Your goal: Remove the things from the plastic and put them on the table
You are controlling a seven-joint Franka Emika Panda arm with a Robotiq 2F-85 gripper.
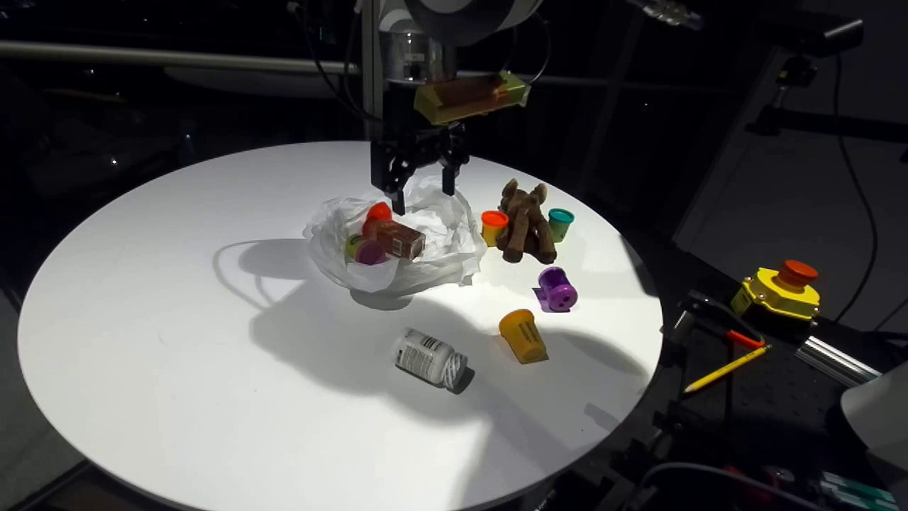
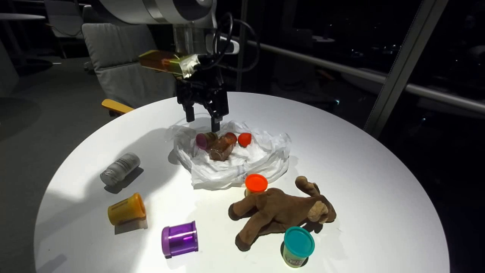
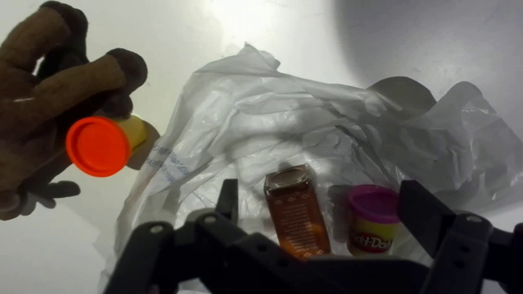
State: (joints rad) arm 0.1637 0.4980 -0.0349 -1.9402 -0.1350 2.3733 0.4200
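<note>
Your jaws stand spread over the bag (image 3: 286, 102). In it, the purple-lidded pot (image 3: 372, 222) reads "Play-Doh", first letters unclear; the box (image 3: 297, 214) beside it has its long axis slanting up-left in the wrist view, print too small. On the desk (image 1: 177, 355), the bottle (image 1: 427, 357) lies sideways, label illegible.

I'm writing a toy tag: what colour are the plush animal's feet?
Its feet are dark brown, darker than its legs; the wrist view shows them best.
</note>
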